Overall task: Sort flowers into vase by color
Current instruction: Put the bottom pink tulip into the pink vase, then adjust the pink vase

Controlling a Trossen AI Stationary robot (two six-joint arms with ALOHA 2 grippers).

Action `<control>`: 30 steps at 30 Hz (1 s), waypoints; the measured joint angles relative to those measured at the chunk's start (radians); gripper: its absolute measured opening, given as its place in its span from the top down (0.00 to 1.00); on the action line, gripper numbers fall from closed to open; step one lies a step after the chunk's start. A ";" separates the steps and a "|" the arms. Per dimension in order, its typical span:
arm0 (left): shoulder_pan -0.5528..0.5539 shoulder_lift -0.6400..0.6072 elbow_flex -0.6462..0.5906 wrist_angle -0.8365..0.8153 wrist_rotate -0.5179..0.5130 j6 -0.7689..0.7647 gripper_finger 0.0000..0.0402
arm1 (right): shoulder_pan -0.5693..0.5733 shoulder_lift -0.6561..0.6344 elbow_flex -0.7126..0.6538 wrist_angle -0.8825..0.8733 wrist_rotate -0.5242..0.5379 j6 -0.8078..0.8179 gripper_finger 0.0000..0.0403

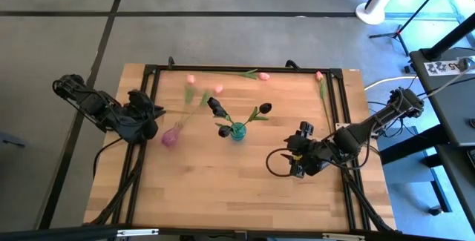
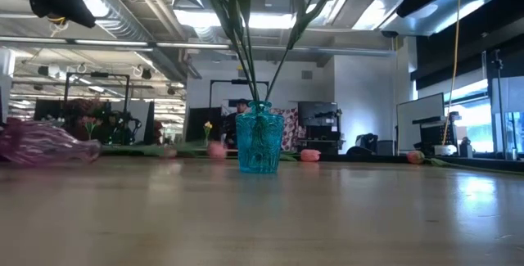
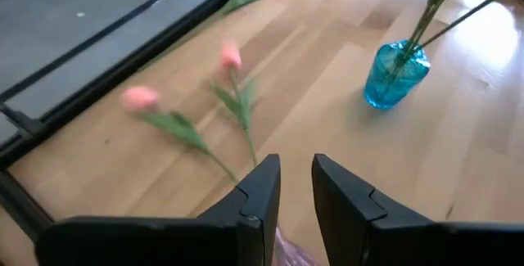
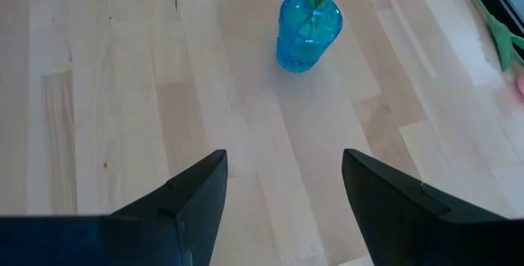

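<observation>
The left fingers are a little apart and hold nothing; the right fingers are wide apart and empty. Two pink flowers lie on the counter at 11 o'clock from the blue vase. They look light and bendy, so grab the thin stem in the middle.

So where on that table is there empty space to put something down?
The near half of the wooden table is bare, between the blue vase and the front edge. The far half is crowded: pink tulips, the tipped purple vase, both grippers alongside.
</observation>
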 joint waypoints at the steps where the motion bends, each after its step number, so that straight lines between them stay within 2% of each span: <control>1: 0.000 0.002 0.000 0.000 0.002 -0.005 0.83 | 0.000 0.000 0.000 0.000 0.001 0.000 0.40; 8: 0.000 0.004 0.000 0.011 -0.011 -0.052 0.82 | 0.000 0.000 0.000 -0.001 0.001 -0.018 0.40; 14: 0.000 0.046 -0.027 0.086 -0.031 -0.086 0.82 | 0.000 0.000 0.000 -0.001 0.002 -0.079 0.40; 19: 0.022 0.088 -0.031 0.084 -0.028 -0.173 0.75 | -0.028 0.000 0.005 -0.011 0.000 -0.181 0.40; 22: 0.083 0.121 -0.031 0.088 -0.049 -0.182 0.68 | -0.072 -0.010 0.024 -0.040 0.000 -0.232 0.40; 25: 0.191 0.170 -0.031 0.127 -0.046 -0.144 0.63 | -0.126 -0.048 0.034 -0.086 0.000 -0.278 0.40; 30: 0.418 0.246 -0.031 0.300 0.053 0.052 0.61 | -0.208 -0.150 0.022 -0.140 0.002 -0.293 0.40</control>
